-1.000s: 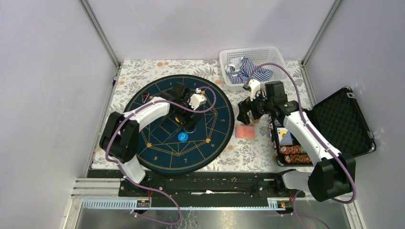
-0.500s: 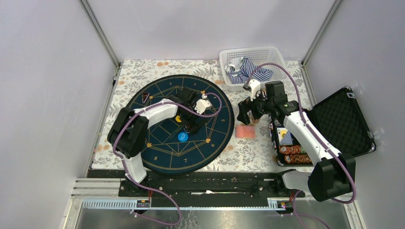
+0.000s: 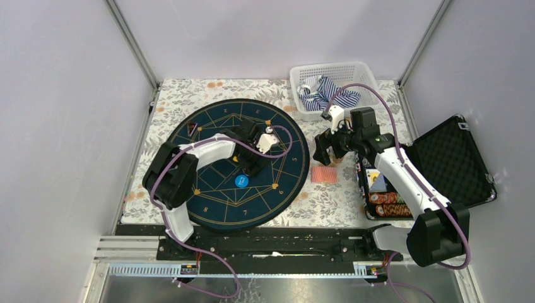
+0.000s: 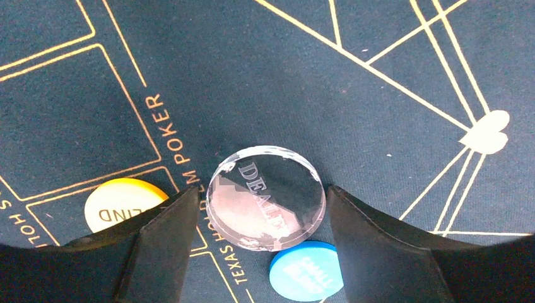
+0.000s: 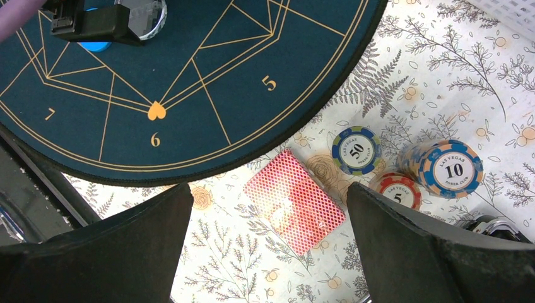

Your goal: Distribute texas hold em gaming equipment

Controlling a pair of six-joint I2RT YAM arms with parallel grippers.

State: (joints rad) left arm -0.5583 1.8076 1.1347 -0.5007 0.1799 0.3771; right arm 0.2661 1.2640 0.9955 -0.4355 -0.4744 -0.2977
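Observation:
A clear round disc marked DEALER (image 4: 266,197) sits between the fingers of my left gripper (image 4: 265,196), which has closed in on its two edges over the navy mat (image 3: 214,202). The disc overlaps a blue disc (image 4: 306,271), and an orange disc (image 4: 120,203) lies to its left. My right gripper (image 5: 268,189) hangs open above a red-backed deck of cards (image 5: 295,201) on the floral cloth. A 50 chip (image 5: 356,149), a 5 chip (image 5: 399,189) and a short stack of 10 chips (image 5: 449,169) lie beside the deck.
An open black case (image 3: 451,158) at the right holds rows of chips (image 3: 386,205). A white basket (image 3: 334,72) with striped cloth stands at the back. Metal frame posts and grey walls ring the table.
My left gripper has shifted a little right and nearer across the mat, and its jaws have narrowed onto the clear disc. The right arm has stayed still.

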